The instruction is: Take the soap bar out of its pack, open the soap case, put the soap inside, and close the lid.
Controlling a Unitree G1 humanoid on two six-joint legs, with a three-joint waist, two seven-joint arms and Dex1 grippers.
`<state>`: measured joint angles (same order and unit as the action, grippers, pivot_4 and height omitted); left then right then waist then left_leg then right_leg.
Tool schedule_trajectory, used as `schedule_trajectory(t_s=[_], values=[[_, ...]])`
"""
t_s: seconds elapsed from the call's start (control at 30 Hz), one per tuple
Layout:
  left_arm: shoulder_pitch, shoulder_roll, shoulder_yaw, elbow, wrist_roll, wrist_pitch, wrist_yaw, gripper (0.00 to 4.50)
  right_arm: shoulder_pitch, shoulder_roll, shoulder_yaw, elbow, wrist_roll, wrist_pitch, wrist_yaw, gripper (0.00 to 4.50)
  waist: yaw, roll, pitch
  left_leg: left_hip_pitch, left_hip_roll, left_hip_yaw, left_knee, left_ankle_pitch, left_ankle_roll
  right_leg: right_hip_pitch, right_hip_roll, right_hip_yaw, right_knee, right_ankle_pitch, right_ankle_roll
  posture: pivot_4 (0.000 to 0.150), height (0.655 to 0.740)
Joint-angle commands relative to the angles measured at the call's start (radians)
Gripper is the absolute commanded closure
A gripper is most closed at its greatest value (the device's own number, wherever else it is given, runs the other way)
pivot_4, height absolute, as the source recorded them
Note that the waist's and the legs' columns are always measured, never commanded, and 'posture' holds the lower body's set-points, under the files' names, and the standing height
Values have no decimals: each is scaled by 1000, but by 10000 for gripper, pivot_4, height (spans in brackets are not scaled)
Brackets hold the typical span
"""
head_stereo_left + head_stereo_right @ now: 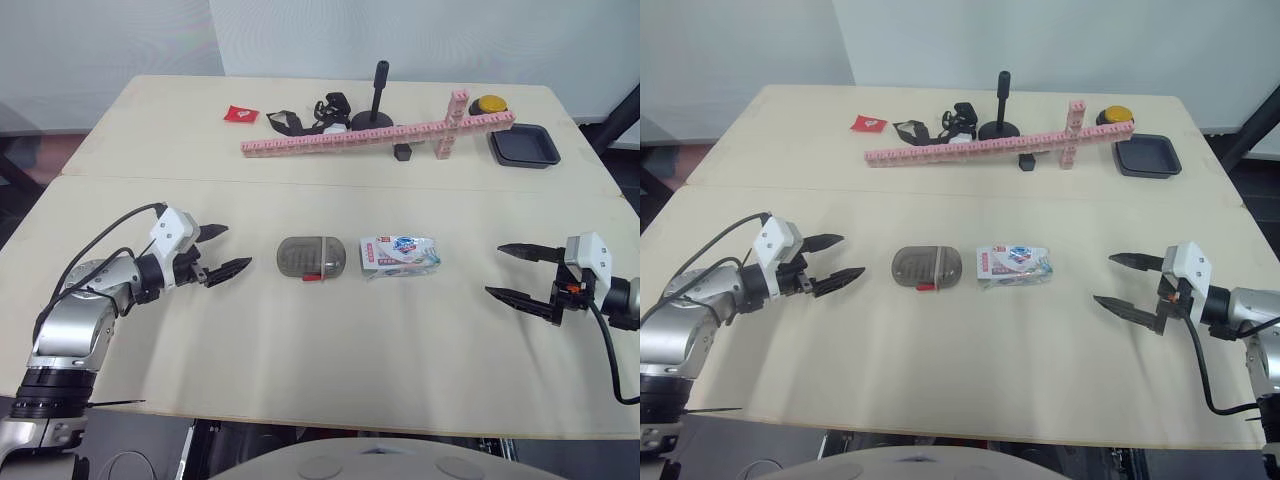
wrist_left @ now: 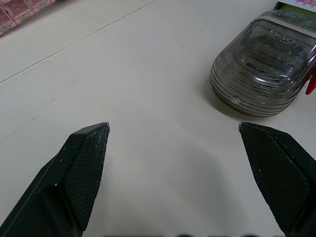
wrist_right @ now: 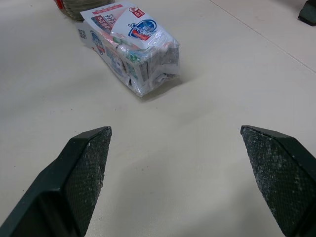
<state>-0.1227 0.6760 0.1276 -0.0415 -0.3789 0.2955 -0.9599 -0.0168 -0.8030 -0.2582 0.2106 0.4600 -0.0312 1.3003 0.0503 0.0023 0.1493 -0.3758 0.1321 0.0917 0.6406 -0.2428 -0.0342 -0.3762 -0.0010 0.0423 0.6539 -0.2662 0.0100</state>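
Note:
A smoky grey soap case (image 1: 311, 257) with a red latch lies shut in the middle of the near table. Just to its right is the soap pack (image 1: 398, 255), white with a blue and red logo, still wrapped. My left gripper (image 1: 228, 251) hovers open a short way left of the case, fingers pointing at it; the case (image 2: 264, 64) shows in the upper right corner of the left wrist view. My right gripper (image 1: 510, 270) stands open well to the right of the pack, with the pack (image 3: 129, 43) ahead of its fingers.
On the far table lie a long pink block bar (image 1: 370, 134), a black stand (image 1: 378, 112), black straps (image 1: 308, 115), a red packet (image 1: 240, 113), a yellow button (image 1: 491, 105) and a black tray (image 1: 523, 146). A seam (image 1: 120, 180) divides the two tables.

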Motion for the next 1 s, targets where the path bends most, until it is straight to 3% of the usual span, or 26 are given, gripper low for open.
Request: schedule_trajectory(t_s=[0.03, 0.63, 1.0], values=[[-13, 20, 6, 9, 14, -42, -15, 186, -16, -8, -21, -13, -4, 1, -26, 0, 0, 0, 0, 0, 0, 0, 0, 0, 0, 0, 0, 0, 0, 0, 0, 1500, 7330], [-36, 23, -2, 77, 6, -85, -114, 186, -48, -31, -1, 53, -35, -82, 51, 0, 1, 0, 0, -1, 0, 1, 1, 1, 2, -2, -10, -19, 3, -1, -3, 1500, 7330], [-116, 21, -77, -9, -42, -77, -253, 186, -246, -73, 161, -24, -84, 2, 128, 0, 4, 0, 0, -3, 0, 4, 4, 2, 5, -9, -15, -27, 14, -3, -10, 1500, 7330]])
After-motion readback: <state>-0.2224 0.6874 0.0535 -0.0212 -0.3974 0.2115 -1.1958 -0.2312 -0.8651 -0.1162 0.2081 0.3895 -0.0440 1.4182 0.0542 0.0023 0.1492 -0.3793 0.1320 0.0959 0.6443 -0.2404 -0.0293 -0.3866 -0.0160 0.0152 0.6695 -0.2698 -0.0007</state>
